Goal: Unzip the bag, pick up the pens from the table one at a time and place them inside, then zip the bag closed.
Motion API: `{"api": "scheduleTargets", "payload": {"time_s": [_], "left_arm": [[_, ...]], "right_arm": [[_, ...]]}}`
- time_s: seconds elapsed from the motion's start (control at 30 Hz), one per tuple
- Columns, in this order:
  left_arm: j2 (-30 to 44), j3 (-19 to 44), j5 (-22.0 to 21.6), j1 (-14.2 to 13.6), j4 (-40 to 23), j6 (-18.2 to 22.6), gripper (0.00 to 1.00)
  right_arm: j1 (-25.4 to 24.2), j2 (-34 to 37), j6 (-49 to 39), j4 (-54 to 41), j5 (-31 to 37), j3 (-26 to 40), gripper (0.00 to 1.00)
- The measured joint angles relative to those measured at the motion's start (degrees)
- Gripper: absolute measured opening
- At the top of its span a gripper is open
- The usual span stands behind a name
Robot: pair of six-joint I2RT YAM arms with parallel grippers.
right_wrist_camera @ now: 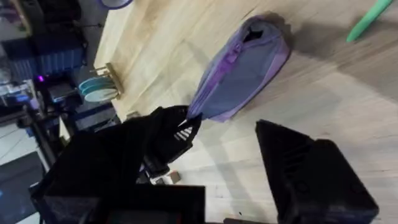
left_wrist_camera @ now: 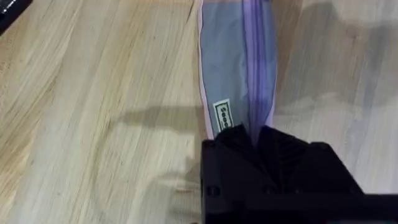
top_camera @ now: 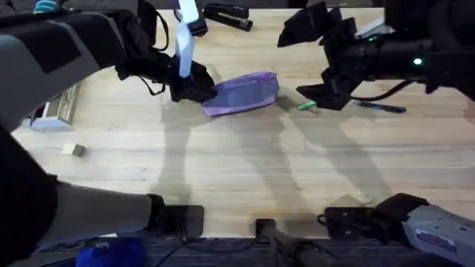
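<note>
The lavender and grey-blue bag (top_camera: 243, 93) lies on the table (top_camera: 245, 163), with its zipper (left_wrist_camera: 254, 62) running along its length. My left gripper (top_camera: 199, 90) is shut on the bag's left end, its black fingers (left_wrist_camera: 273, 155) pinching the fabric at the zipper line. My right gripper (top_camera: 298, 67) hangs open above the table just right of the bag, holding nothing. The bag (right_wrist_camera: 245, 68) and the left gripper's hold on it show in the right wrist view. A green pen (top_camera: 306, 106) lies below the right gripper, partly hidden. A dark pen (top_camera: 382, 107) lies farther right.
A black stapler (top_camera: 226, 15) sits at the table's far edge behind the bag. A small pale block (top_camera: 73, 150) and a holder (top_camera: 56, 110) are at the left. Bare wood fills the table's front half.
</note>
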Motion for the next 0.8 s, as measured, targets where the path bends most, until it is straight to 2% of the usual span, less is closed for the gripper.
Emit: {"api": "scheduleTargets", "payload": {"time_s": [0.6, 0.8], "left_arm": [[0.0, 0.0, 0.0, 0.0, 0.0, 0.0, 0.041], [0.0, 0.0, 0.0, 0.0, 0.0, 0.0, 0.041]], "right_arm": [[0.0, 12.29, 2.18, 9.75, 0.02, 0.02, 0.996], [0.0, 16.21, 3.0, 10.37, 0.02, 0.02, 0.996]]}}
